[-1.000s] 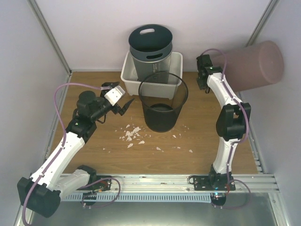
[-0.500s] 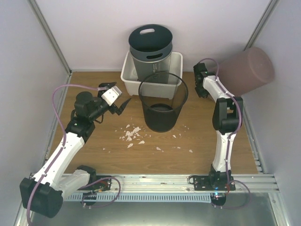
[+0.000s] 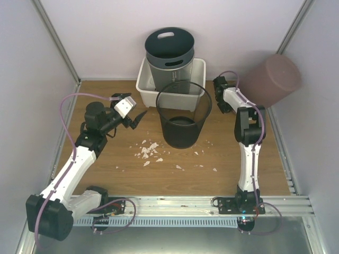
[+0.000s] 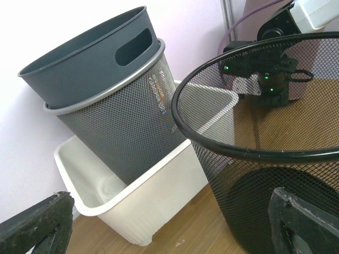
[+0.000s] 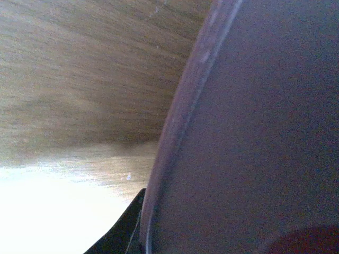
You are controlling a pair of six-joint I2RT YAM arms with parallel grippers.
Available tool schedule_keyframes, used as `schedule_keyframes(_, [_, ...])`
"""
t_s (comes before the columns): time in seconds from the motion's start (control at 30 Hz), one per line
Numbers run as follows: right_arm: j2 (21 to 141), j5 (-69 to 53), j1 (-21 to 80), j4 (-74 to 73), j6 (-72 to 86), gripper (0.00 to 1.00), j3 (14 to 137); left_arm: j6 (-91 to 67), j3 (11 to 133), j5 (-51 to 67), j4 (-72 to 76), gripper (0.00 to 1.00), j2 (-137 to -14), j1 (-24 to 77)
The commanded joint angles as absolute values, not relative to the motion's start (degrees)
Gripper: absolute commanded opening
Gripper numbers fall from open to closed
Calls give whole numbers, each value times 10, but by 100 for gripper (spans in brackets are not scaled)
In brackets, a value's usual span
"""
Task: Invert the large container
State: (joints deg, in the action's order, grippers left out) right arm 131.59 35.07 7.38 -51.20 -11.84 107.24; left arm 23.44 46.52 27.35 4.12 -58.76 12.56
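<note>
While the container hangs tilted, bins stand nearby.

- A brown wood-grain laminate counter fills the middle of the cell and reaches back to the rear wall.
- A plain pale lilac-white back wall rises behind it, with a matching left panel and right panel closing the sides.
- A slim grey aluminium left corner post and right corner post slant up where the panels meet.
- A ribbed aluminium rail runs along the counter's near edge, with a dull grey metal sheet in front of it.
- The light is soft and even, and the shadows are faint.
</note>
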Motion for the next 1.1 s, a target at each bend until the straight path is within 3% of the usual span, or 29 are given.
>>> schedule_keyframes(0.0, [1336, 388, 85, -503, -127, 0, 1112, 225, 456, 294, 83, 99, -595, 117])
schedule_keyframes(0.13, [1344, 391, 92, -496, -133, 2, 1120, 223, 459, 296, 82, 99, -603, 113])
schedule_keyframes(0.33, [1367, 388, 95, -496, -138, 21, 1132, 224, 459, 298, 80, 99, -603, 111])
schedule_keyframes(0.7, [1391, 360, 99, -511, -126, 43, 1143, 224, 463, 301, 75, 99, -609, 108])
schedule_keyframes(0.8, [1388, 326, 100, -521, -120, 51, 1143, 221, 465, 301, 74, 99, -610, 109])
schedule_keyframes(1.0, [1378, 229, 107, -544, -113, 58, 1141, 220, 465, 296, 70, 99, -608, 108])
schedule_keyframes(1.03, [1375, 213, 110, -548, -112, 77, 1141, 221, 466, 297, 68, 99, -607, 108])
schedule_keyframes(1.07, [1373, 200, 112, -552, -109, 82, 1141, 221, 468, 297, 66, 99, -607, 108])
